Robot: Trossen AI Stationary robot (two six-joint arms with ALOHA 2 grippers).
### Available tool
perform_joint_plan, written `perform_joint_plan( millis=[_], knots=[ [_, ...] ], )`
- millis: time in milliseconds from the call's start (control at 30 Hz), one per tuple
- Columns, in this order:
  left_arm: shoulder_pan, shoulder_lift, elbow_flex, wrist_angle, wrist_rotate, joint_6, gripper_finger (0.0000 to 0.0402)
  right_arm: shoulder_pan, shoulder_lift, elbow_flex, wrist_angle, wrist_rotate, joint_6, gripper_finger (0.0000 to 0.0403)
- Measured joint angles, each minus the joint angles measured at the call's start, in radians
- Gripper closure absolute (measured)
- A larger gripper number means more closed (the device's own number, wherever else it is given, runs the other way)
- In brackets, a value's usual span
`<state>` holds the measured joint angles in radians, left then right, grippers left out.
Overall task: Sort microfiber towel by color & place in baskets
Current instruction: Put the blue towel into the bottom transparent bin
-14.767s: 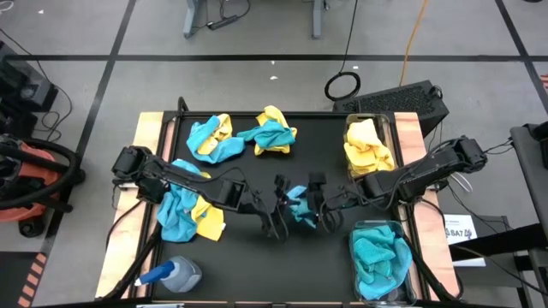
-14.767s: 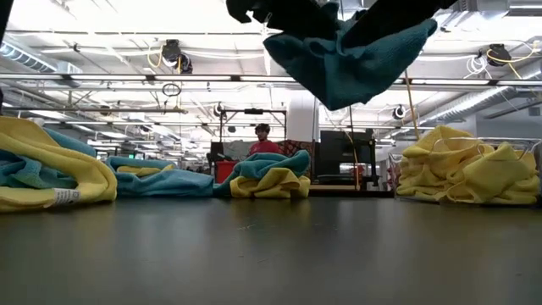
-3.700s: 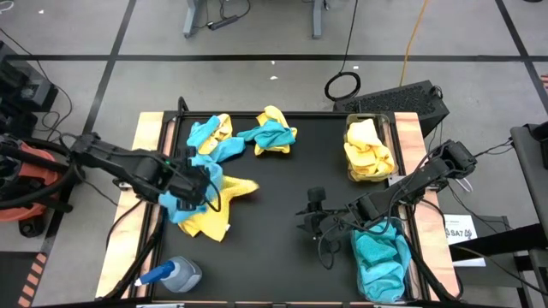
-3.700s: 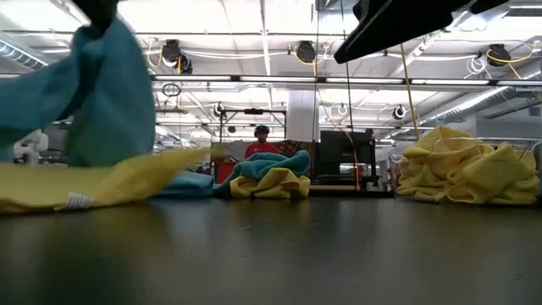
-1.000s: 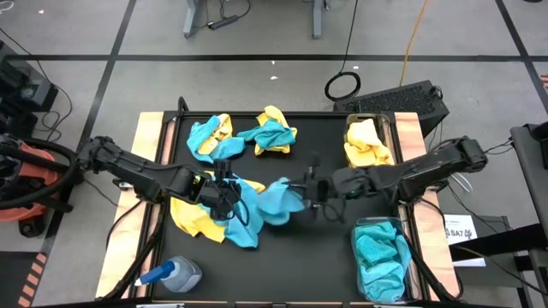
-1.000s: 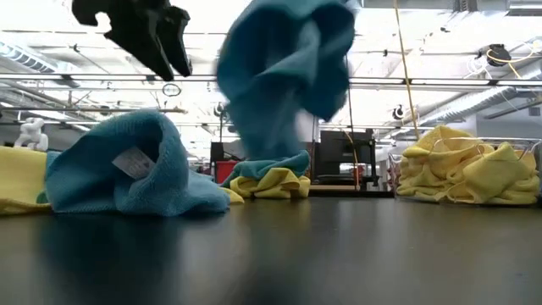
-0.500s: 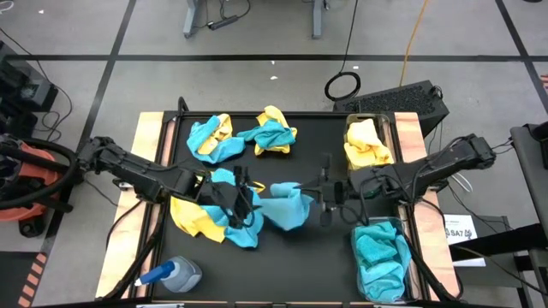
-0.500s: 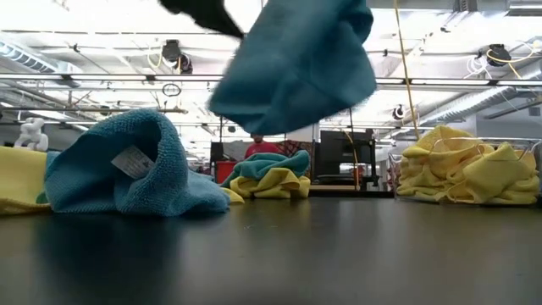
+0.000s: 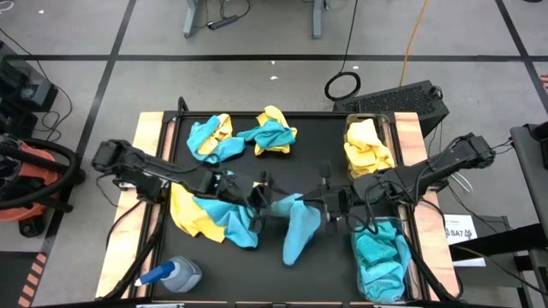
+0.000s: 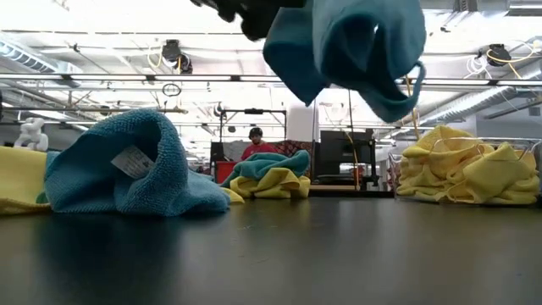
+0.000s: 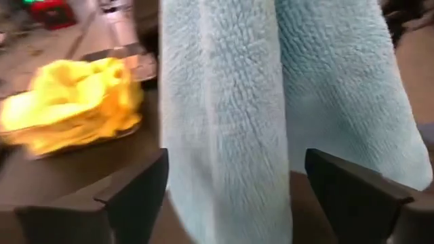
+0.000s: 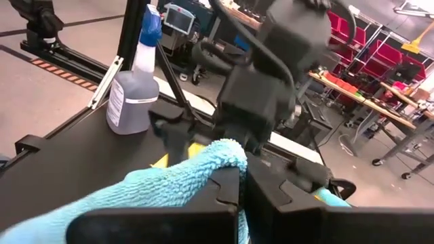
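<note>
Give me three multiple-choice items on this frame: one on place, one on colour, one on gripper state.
1. Where is the spray bottle?
A. near-left table corner
B. inside a bin
C. table centre

2. What colour fills the far bin on the right?
A. teal
B. yellow
C. mixed

3. How is the hanging teal towel held?
A. by both grippers
B. by the left gripper only
C. by the right gripper only

Answers:
1. A, it stands by the table's near-left edge.
2. B, only yellow towels lie in it.
3. C, the right gripper is shut on it, and the left gripper stands open beside it.
</note>
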<state>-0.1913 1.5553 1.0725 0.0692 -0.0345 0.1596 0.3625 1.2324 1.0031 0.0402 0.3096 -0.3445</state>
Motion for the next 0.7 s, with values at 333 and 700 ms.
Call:
perform_joint_plan(
  millis=[333, 700],
  knots=[
    [0.015, 0.094, 0.0, 0.194, 0.406, -0.051, 0.0017, 0.0, 0.0, 0.0, -0.033, 0.011, -0.003, 0.0402],
    [0.015, 0.094, 0.0, 0.296, 0.36, -0.178, 0.0017, 0.0, 0.005, 0.0, -0.066, 0.075, 0.01, 0.0402]
  ],
)
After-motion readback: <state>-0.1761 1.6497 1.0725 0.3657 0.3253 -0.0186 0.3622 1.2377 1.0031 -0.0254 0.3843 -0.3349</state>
